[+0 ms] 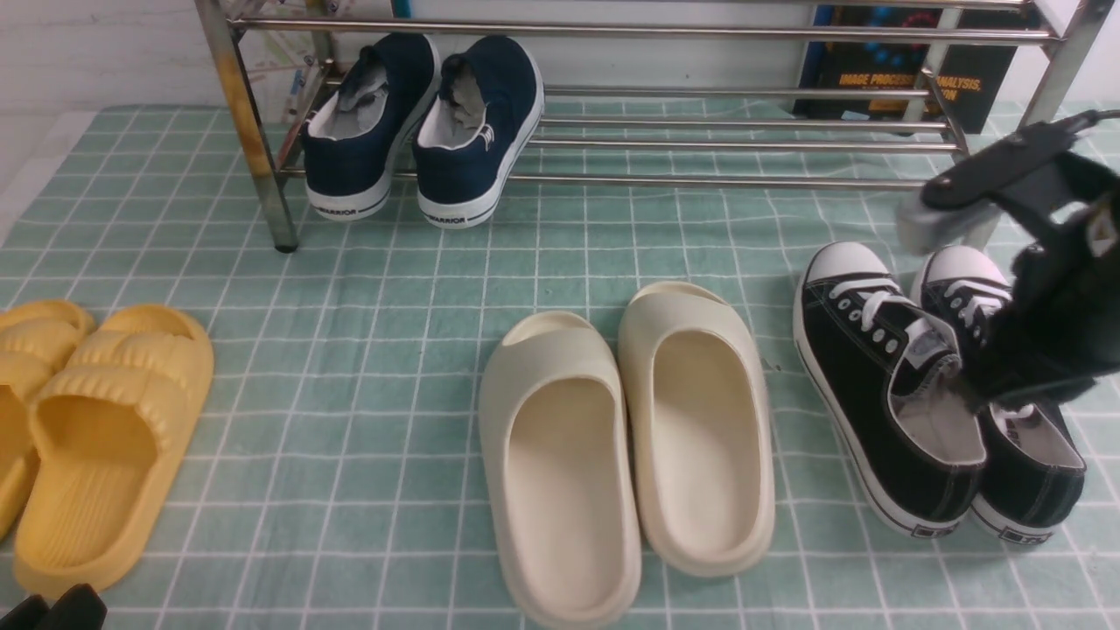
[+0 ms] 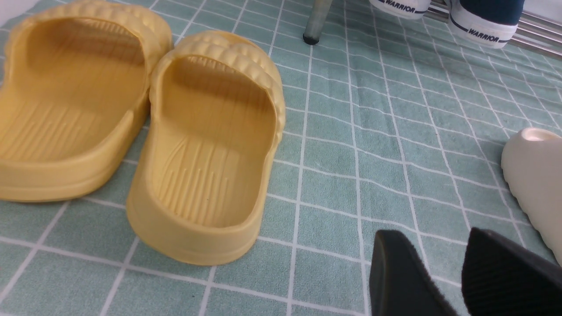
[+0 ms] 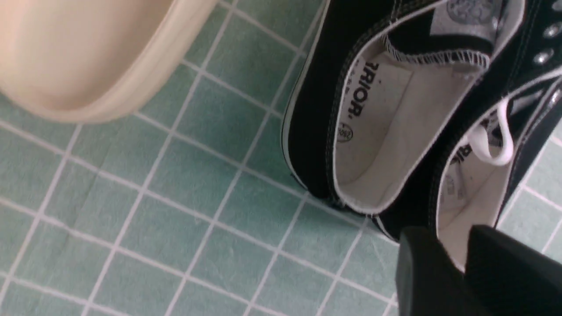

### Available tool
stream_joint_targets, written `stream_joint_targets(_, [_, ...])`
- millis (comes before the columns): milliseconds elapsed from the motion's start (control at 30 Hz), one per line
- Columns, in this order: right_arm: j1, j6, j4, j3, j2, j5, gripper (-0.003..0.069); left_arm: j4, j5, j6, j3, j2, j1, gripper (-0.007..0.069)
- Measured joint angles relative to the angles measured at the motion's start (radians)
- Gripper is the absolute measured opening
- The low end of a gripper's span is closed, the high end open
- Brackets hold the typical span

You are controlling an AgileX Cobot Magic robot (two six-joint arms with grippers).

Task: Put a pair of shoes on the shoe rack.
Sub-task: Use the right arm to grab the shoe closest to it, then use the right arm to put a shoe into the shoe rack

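1. The pair of black canvas lace-up sneakers with white toe caps stands on the green checked cloth of the tabletop, on my right side and in front of the wide chrome-steel shoe rack of round bars, not on it.
2. Both sneakers sit upright on their soles, side by side and touching along their inner walls. Their long axes run from me toward the rack, leaning a little to the left. The toe caps point at the rack and the heels face me.
3. The right claw comes down from above onto the collars where the two sneakers meet.
4. In the right wrist view this claw has its fingers close together with only a narrow slot between them. I cannot tell whether they pinch the collar edge.
5. The left claw hangs low over the cloth with its fingers apart and nothing between them, near the yellow ribbed foam slippers.
6. A pair of cream foam slippers lies just beside the sneakers, toes toward the rack.
7. Navy slip-on shoes with white soles rest on the rack's lower bars at its left end.
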Motion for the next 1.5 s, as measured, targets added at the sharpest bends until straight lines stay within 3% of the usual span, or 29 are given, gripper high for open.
stream_joint_targets(67, [0.002, 0.049, -0.006, -0.01, 0.057, -0.044, 0.0349, 0.0, 0.0, 0.0, 0.0, 0.0, 0.0, 0.0239])
stream_joint_targets(100, [0.002, 0.049, -0.006, -0.01, 0.057, -0.044, 0.0349, 0.0, 0.0, 0.0, 0.0, 0.0, 0.0, 0.0239])
stream_joint_targets(133, [0.002, 0.083, -0.011, -0.01, 0.107, -0.082, 0.0442, 0.0, 0.0, 0.0, 0.0, 0.0, 0.0, 0.0239])
stream_joint_targets(167, [0.002, 0.085, -0.011, -0.01, 0.112, -0.085, 0.0452, 0.0, 0.0, 0.0, 0.0, 0.0, 0.0, 0.0239])
stream_joint_targets(233, [0.003, 0.109, -0.01, -0.01, 0.165, -0.122, 0.0552, 0.0, 0.0, 0.0, 0.0, 0.0, 0.0, 0.0239])
stream_joint_targets(367, [0.003, 0.115, 0.005, -0.01, 0.237, -0.153, 0.0587, 0.0, 0.0, 0.0, 0.0, 0.0, 0.0, 0.0239])
stream_joint_targets(467, [0.003, 0.115, 0.02, -0.01, 0.283, -0.165, 0.0533, 0.0, 0.0, 0.0, 0.0, 0.0, 0.0, 0.0239])
stream_joint_targets(567, [0.004, 0.115, 0.021, -0.01, 0.317, -0.177, 0.0402, 0.0, 0.0, 0.0, 0.0, 0.0, 0.0, 0.0239])
stream_joint_targets(600, [0.004, 0.115, 0.021, -0.01, 0.317, -0.177, 0.0391, 0.0, 0.0, 0.0, 0.0, 0.0, 0.0, 0.0239])
stream_joint_targets(667, [0.005, 0.114, 0.025, -0.01, 0.33, -0.178, 0.0209, 0.0, 0.0, 0.0, 0.0, 0.0, 0.0, 0.0239])
stream_joint_targets(733, [0.008, 0.103, 0.028, -0.011, 0.33, -0.178, 0.0073, 0.0, 0.0, 0.0, 0.0, 0.0, 0.0, 0.0239])
stream_joint_targets(767, [0.008, 0.101, 0.028, -0.011, 0.33, -0.178, 0.0073, 0.0, 0.0, 0.0, 0.0, 0.0, 0.0, 0.0239])
stream_joint_targets(800, [0.008, 0.095, 0.031, -0.011, 0.328, -0.178, 0.0018, 0.0, 0.0, 0.0, 0.0, 0.0, 0.0, 0.0239])
stream_joint_targets(900, [0.008, 0.092, 0.031, -0.015, 0.321, -0.174, 0.0011, 0.0, 0.0, 0.0, 0.0, 0.0, 0.0, 0.0239])
stream_joint_targets(1167, [0.008, 0.07, 0.094, -0.156, 0.225, 0.031, 0.0011, 0.0, 0.0, 0.0, 0.0, 0.0, 0.0, 0.0239])
stream_joint_targets(1500, [-0.001, 0.071, 0.093, -0.58, 0.345, 0.162, 0.0011, -0.021, 0.0, 0.0, 0.0, 0.0, 0.0, 0.0239])
